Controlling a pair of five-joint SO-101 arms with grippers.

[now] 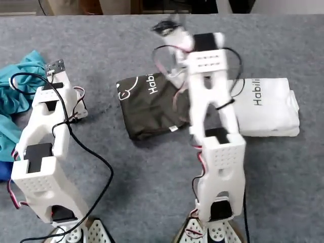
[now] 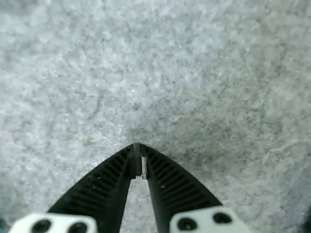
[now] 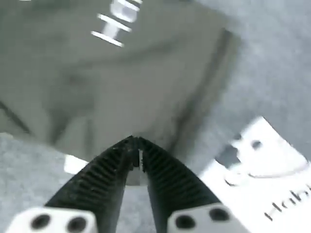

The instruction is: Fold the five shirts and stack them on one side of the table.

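Right end effector: jaws pressed together, nothing between them, hanging above the black shirt, which lies folded flat directly below its tips. The white shirt, also folded, sits off to one side of that end effector, with a strip of grey worktop between it and the black one. Left end effector: jaws closed tip to tip, empty, over bare worktop. The teal shirts lie in a crumpled heap just beside it, on the side away from the other arm. Handling, judged: all look like light, limp knit cloth with no stiffness of its own. A folded packet will likely sag and open if lifted by one layer or a corner. The felt-like worktop probably grips the cloth, so dragging risks rucking the lower layers. To stack black on white, the best hold looks like the folded edge nearest the tips, pinched through every layer at once, with the other end effector further along the same edge. Teal heap: unfolded and tangled, and I cannot tell how many garments it holds. Take a collar, seam or hem ridge standing proud and lift so one shirt hangs free. Not fragile; slip risk low.
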